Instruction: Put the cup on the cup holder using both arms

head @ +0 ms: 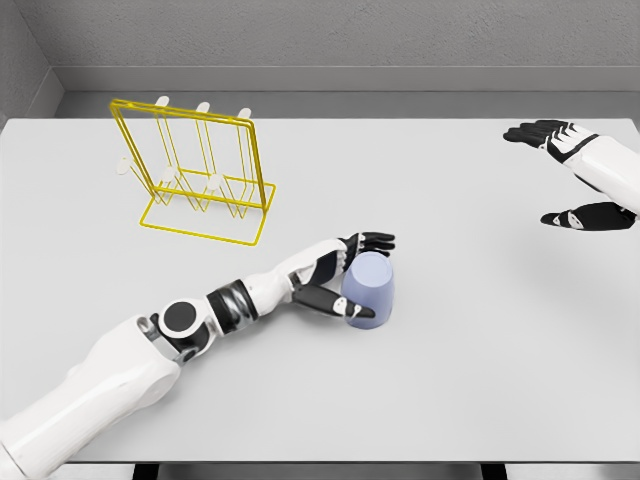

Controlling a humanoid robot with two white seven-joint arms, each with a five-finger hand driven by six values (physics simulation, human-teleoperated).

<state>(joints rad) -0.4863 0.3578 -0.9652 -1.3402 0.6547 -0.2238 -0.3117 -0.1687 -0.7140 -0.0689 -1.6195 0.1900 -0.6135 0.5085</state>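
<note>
Right hand [575, 175] cut off at the frame edge, fingers spread wide, pale lavender cup [369, 290] set upside down mid-table [480, 350], clasped by left hand [338, 280], yellow wire cup holder [200, 170] well apart behind.

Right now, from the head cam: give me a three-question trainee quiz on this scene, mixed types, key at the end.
1. True or false: the left robot hand has its fingers around the cup.
2. The yellow cup holder stands: A) far left of the table, B) near right, C) under the cup.
3. Fill in: the right robot hand is open and holds ____.

Key: 1 true; 2 A; 3 nothing.
</note>
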